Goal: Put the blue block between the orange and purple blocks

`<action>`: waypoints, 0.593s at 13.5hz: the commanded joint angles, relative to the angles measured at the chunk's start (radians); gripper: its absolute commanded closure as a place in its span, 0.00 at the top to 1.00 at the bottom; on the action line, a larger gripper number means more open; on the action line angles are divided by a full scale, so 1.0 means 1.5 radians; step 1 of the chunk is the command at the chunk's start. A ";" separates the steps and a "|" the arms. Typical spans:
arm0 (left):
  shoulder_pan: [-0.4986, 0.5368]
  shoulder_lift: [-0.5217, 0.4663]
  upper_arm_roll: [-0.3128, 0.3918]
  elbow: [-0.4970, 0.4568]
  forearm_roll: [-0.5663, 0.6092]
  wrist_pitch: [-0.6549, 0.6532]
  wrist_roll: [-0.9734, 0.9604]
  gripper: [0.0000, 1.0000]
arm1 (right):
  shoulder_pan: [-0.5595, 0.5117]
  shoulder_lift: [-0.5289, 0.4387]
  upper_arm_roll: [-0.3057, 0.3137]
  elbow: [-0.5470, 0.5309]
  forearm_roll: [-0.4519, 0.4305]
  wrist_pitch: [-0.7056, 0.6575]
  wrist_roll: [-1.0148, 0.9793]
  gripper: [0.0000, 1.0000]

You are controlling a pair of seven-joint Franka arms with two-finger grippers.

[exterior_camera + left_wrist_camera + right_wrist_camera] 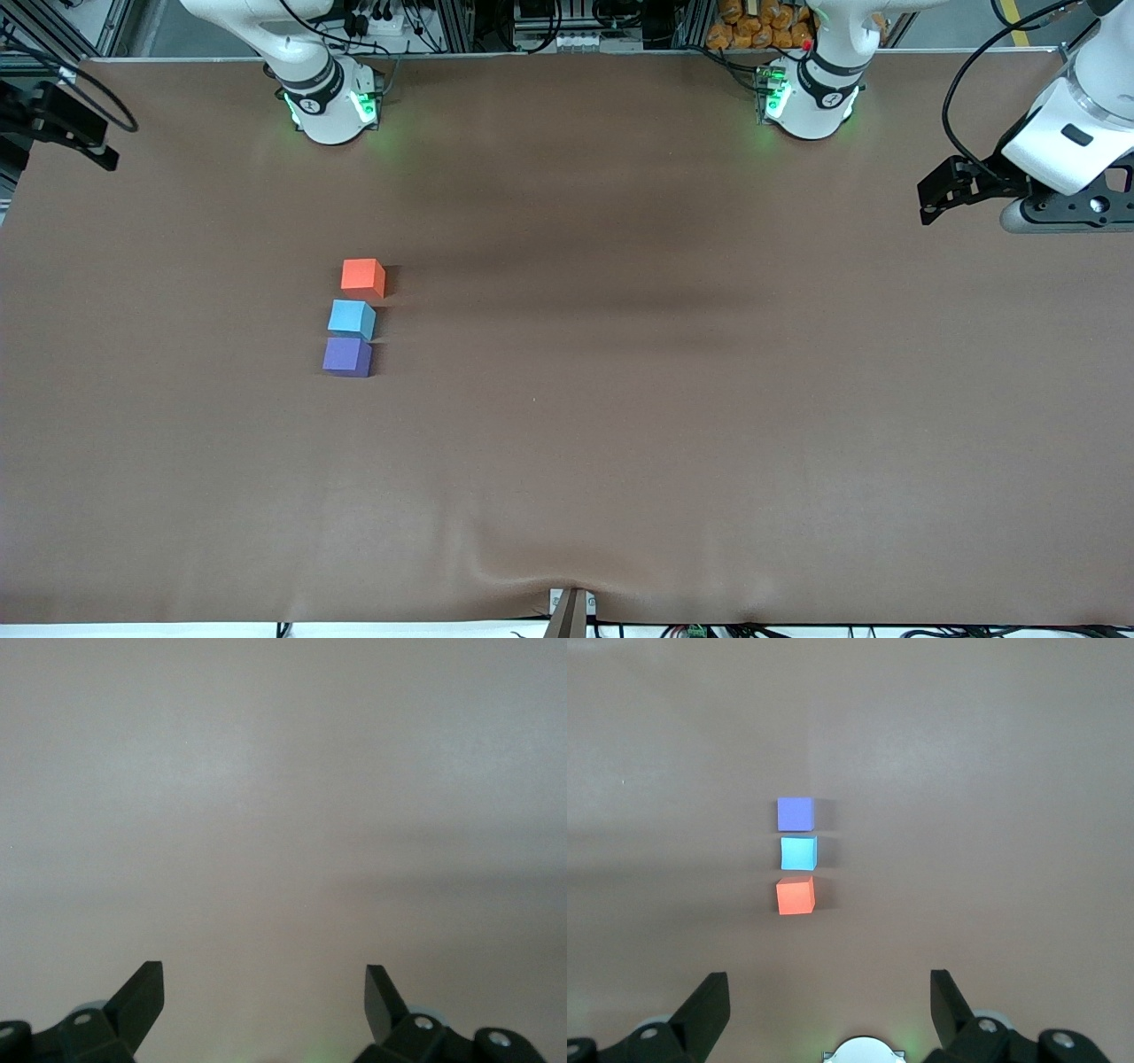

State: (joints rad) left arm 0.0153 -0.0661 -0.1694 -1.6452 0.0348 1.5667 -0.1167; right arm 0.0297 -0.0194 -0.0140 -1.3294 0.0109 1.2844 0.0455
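On the brown counter [620,425] toward the right arm's end, the blue block [351,318] sat between the orange block [362,276] and purple block [347,357]. The right gripper [830,992] hung high over them, jaws spread; the left gripper [264,990] waited over bare counter, jaws spread.

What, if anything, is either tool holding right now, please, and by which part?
Nothing is held. The left tool and the right tool are both open and empty; the blue block sits on the table.
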 commanded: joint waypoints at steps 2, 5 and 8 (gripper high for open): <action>0.000 -0.019 -0.004 -0.017 0.002 0.002 -0.005 1.00 | -0.006 -0.016 -0.005 -0.019 0.012 0.010 -0.029 1.00; 0.000 -0.021 -0.004 -0.018 0.002 0.001 -0.005 1.00 | -0.006 -0.016 -0.003 -0.018 0.013 0.011 -0.028 1.00; 0.001 -0.026 -0.004 -0.017 0.002 0.001 -0.006 1.00 | -0.007 -0.016 -0.004 -0.018 0.022 0.010 -0.028 1.00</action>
State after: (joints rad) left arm 0.0150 -0.0707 -0.1712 -1.6492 0.0348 1.5667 -0.1167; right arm 0.0298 -0.0194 -0.0224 -1.3303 0.0246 1.2876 0.0143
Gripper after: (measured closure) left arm 0.000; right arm 0.000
